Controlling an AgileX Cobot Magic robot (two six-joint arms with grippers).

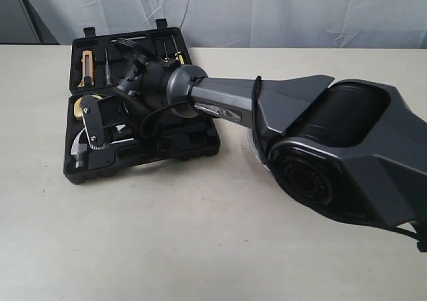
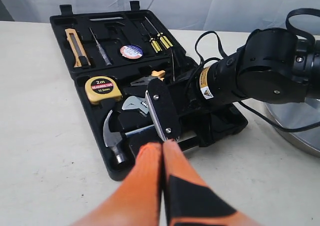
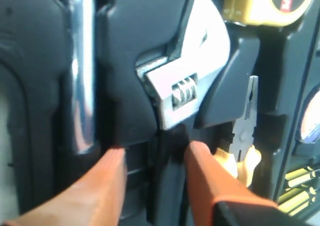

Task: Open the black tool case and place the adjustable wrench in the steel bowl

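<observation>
Now my right claw (image 3: 155,151) is hovering open astride the adjustable wrench (image 3: 187,80), its head pointing away toward the tape measure (image 3: 270,5).

The claw hammer's shiny steel shaft (image 3: 82,75) is crowding one side of the silver-headed, black-handled adjustable wrench (image 3: 187,80), orange-handled pliers (image 3: 244,136) the other; the right gripper's (image 3: 155,158) orange fingers (image 3: 107,186) are straddling its handle in the gaps between.

I am working in a lab-like test space: a bare pale desk (image 1: 200,247) with a white sheet (image 1: 267,14) hanging behind it.
</observation>
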